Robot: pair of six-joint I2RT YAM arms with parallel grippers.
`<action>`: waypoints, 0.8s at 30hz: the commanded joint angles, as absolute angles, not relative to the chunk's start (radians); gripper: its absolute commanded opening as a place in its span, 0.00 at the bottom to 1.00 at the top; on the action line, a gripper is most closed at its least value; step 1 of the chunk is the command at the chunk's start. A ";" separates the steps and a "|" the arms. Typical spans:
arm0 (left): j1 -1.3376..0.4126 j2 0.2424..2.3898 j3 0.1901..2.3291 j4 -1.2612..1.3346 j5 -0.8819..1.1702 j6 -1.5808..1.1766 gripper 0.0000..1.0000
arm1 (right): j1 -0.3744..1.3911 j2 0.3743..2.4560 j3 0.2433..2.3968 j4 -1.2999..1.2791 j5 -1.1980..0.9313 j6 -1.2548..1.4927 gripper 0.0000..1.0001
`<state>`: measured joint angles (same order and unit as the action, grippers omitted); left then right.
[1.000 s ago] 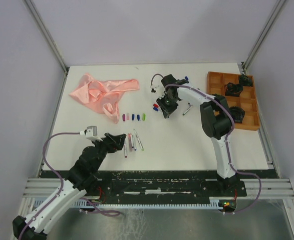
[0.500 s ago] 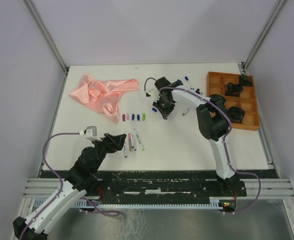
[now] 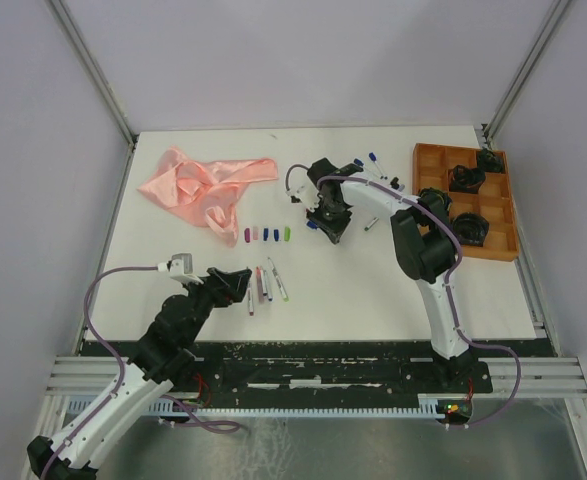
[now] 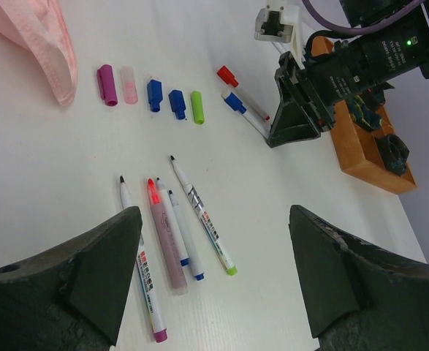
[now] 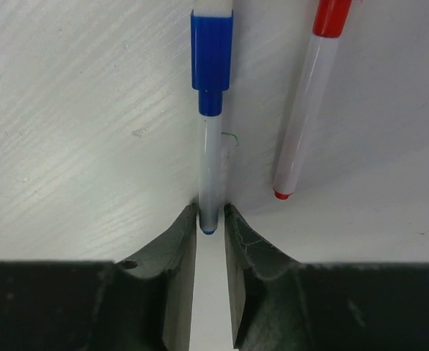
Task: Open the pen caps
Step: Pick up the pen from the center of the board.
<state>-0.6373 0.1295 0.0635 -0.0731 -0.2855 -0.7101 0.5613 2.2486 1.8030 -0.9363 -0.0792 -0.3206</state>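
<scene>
Okay, so going big to small: the white bench (image 3: 373, 290) has a pink cloth (image 3: 203, 185) crumpled at the far left and an orange tray (image 3: 428, 160) at the far right. Neither looks involved right now.

The right gripper (image 5: 210, 219) is down on the bench mid-table, and its fingers (image 5: 177, 241) straddle the tail end of a blue-capped pen (image 5: 209, 168). They sit tight on either side of the barrel, but I honestly can't tell if they're really pinching it or just framing it. The left gripper (image 4: 214, 212) hangs above the near-left part of the bench with its fingers (image 4: 90, 278) spread wide, holding nothing.

I'd say the step is grabbing the next pen, with plenty left to do. The next move probably needs a firm hold on the barrel, then the other arm pulling the blue cap (image 5: 212, 44) straight off.

The right wrist view is the only one showing the finger-to-barrel fit, plus a red-capped pen (image 5: 302, 110) just beside. The left wrist view shows what the right one can't: the uncapped pens (image 4: 174, 241) lying together, and beyond them a row of loose caps (image 4: 152, 93) near the cloth. Only the top view shows a few more pens (image 3: 373, 160) at the far side, behind the right arm.
</scene>
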 commanded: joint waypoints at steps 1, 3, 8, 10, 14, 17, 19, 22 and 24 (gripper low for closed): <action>-0.640 0.120 0.081 -0.045 -0.279 -0.747 0.87 | 0.571 2.238 1.801 -0.939 -0.060 -0.331 0.31; -0.639 0.120 0.081 -0.043 -0.279 -0.749 0.87 | 0.573 2.251 1.814 -0.935 -0.062 -0.330 0.31; -0.640 0.123 0.080 -0.033 -0.275 -0.751 0.87 | 0.574 2.288 1.863 -0.923 -0.090 -0.315 0.32; -0.640 0.127 0.080 -0.026 -0.274 -0.752 0.87 | 0.578 2.301 1.883 -0.919 -0.107 -0.307 0.31; -0.640 0.140 0.081 -0.010 -0.267 -0.754 0.87 | 0.597 2.311 1.881 -0.900 -0.101 -0.304 0.30; -0.640 0.152 0.083 0.002 -0.263 -0.755 0.87 | 0.618 2.322 1.886 -0.900 -0.082 -0.304 0.29; -0.640 0.157 0.084 0.006 -0.259 -0.756 0.87 | 0.625 2.329 1.890 -0.902 -0.074 -0.305 0.28; -0.640 0.161 0.087 0.008 -0.254 -0.757 0.87 | 0.625 2.332 1.892 -0.909 -0.077 -0.304 0.26; -0.640 0.160 0.087 0.010 -0.247 -0.764 0.87 | 0.625 2.333 1.892 -0.915 -0.080 -0.306 0.20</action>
